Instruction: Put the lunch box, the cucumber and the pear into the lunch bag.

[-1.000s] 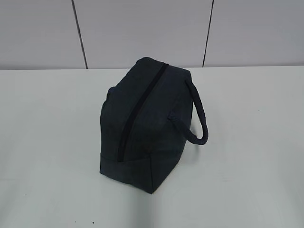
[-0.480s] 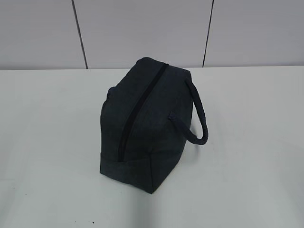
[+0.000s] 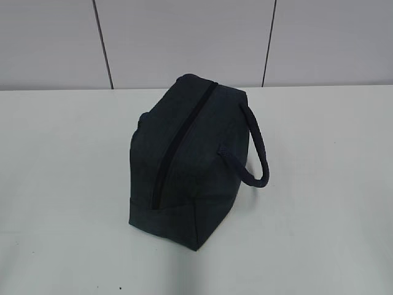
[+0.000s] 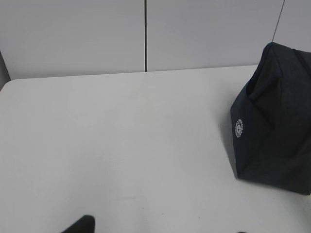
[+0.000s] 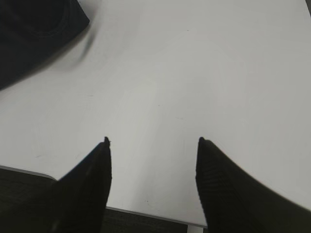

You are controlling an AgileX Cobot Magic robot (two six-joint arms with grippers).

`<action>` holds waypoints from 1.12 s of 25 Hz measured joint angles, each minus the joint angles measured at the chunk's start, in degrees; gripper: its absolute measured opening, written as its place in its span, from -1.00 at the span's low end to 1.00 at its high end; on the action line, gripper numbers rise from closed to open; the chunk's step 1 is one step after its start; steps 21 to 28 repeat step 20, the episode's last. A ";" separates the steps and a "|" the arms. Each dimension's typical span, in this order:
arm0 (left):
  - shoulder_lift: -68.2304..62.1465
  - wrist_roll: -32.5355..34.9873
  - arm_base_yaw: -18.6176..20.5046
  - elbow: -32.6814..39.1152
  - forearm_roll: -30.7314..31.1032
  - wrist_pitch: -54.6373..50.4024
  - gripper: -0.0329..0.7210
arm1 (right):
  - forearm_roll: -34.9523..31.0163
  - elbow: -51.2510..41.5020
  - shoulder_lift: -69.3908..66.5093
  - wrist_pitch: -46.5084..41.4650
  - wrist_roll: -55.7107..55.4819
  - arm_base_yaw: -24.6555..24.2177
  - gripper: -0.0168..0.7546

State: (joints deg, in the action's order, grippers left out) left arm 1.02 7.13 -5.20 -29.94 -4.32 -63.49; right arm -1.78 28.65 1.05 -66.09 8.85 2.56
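Observation:
The dark navy lunch bag (image 3: 190, 166) stands in the middle of the white table, its black zipper (image 3: 179, 140) shut along the top and a looped strap handle (image 3: 256, 153) on its right side. It also shows at the right of the left wrist view (image 4: 274, 121) and at the top left of the right wrist view (image 5: 34, 34). The lunch box, the cucumber and the pear are out of view. My left gripper (image 4: 160, 229) is open and empty, with only one fingertip (image 4: 81, 225) clearly showing. My right gripper (image 5: 153, 143) is open and empty over the table's near edge. Neither gripper shows in the exterior view.
The white table (image 3: 319, 233) runs back to a grey panelled wall (image 3: 184, 37). Its near edge (image 5: 146, 212) shows between my right fingers, with dark floor below. A small white round logo (image 4: 238, 128) marks the bag's end.

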 joint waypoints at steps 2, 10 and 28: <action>0.00 0.00 0.00 0.00 0.00 0.00 0.41 | 0.00 0.00 0.00 0.00 0.00 0.00 0.18; 0.00 0.00 0.00 0.00 0.00 0.00 0.41 | 0.00 0.00 0.00 0.00 0.00 0.00 0.18; 0.00 0.00 0.00 0.00 0.00 0.00 0.41 | 0.00 0.00 0.00 0.00 0.00 0.00 0.18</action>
